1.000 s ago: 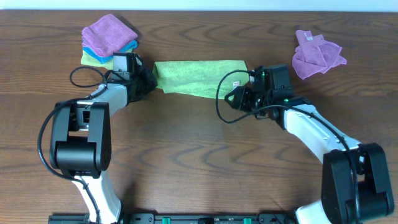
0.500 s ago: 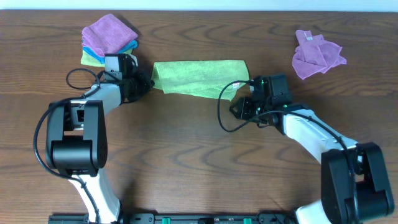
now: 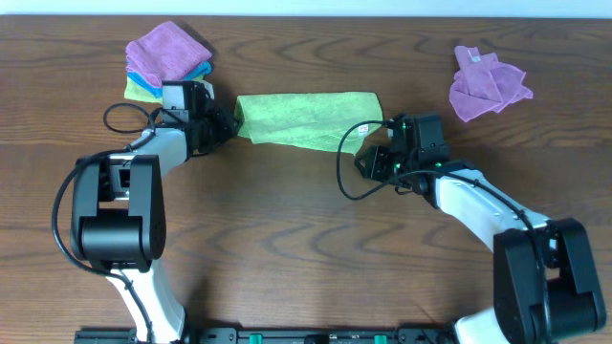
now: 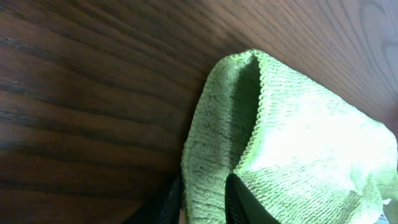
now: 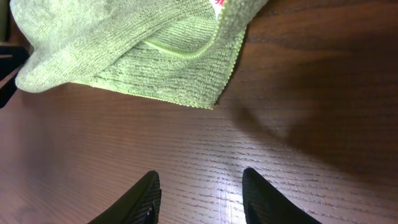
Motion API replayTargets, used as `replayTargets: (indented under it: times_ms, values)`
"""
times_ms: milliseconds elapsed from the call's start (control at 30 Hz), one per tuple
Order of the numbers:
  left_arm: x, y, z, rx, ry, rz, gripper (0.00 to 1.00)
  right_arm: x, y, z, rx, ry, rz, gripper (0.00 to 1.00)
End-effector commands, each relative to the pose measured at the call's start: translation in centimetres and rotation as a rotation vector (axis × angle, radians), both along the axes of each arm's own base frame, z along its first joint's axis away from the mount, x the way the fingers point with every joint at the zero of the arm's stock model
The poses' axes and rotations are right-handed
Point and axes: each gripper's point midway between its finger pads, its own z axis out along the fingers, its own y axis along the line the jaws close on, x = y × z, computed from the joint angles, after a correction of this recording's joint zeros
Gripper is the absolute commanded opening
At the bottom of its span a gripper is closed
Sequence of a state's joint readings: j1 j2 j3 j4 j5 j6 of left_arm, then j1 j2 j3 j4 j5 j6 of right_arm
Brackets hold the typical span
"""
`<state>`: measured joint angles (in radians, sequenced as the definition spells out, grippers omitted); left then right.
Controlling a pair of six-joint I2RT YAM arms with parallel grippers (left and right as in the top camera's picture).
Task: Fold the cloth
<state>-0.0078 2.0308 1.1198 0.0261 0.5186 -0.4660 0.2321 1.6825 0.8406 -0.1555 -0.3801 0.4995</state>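
Observation:
The lime-green cloth [image 3: 306, 119] lies folded into a long band at the middle back of the table. Its white-and-red tag [image 3: 363, 127] is at the right end. My left gripper [image 3: 229, 122] is at the band's left end. In the left wrist view a fold of the cloth [image 4: 298, 143] fills the narrow gap between the fingers, and the left gripper [image 4: 204, 208] is closing on it. My right gripper [image 3: 370, 158] sits just below the right corner. It stands open [image 5: 199, 199] over bare wood, short of the cloth [image 5: 124, 50].
A stack of purple, blue and yellow-green cloths [image 3: 167, 59] sits at the back left, close behind my left arm. A crumpled purple cloth [image 3: 488, 84] lies at the back right. Black cables loop beside both wrists.
My right gripper has drawn back from the cloth's right corner, toward the front of the table. The corner now lies flat. The left gripper stayed in place, still at the cloth's left end.

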Motion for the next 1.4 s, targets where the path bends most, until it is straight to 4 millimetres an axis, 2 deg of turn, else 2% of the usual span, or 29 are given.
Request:
replayTargets:
  times_ms: [0, 200, 333, 600, 833, 1267, 1367]
  values:
    - [-1.1, 0.6, -2.4, 0.065, 0.056, 0.013, 0.25, -0.2, 0.0, -0.4, 0.006, 0.022, -0.023, 0.43]
    - [-1.6, -0.3, -4.1, 0.079, 0.085, -0.005, 0.2, -0.3, 0.1, -0.4, 0.012, 0.027, -0.026, 0.43]
    - [-2.1, -0.8, -5.0, 0.06, 0.111, -0.023, 0.06, -0.3, 0.2, -0.4, 0.015, 0.03, -0.024, 0.42]
    - [-2.1, -0.8, -4.7, 0.034, 0.109, -0.028, 0.06, -0.7, 0.7, -1.4, -0.032, 0.016, -0.016, 0.45]
    - [-2.4, -1.5, -4.4, -0.015, 0.114, -0.054, 0.06, 0.6, 1.4, -4.5, -0.018, 0.019, -0.036, 0.45]
    - [-2.9, -2.3, -4.1, -0.06, 0.129, -0.08, 0.06, 2.9, 0.3, -4.3, -0.063, -0.066, -0.127, 0.47]
    - [-2.9, -2.4, -4.1, -0.068, 0.129, -0.084, 0.06, 3.1, 0.1, -5.0, -0.066, -0.058, -0.146, 0.46]
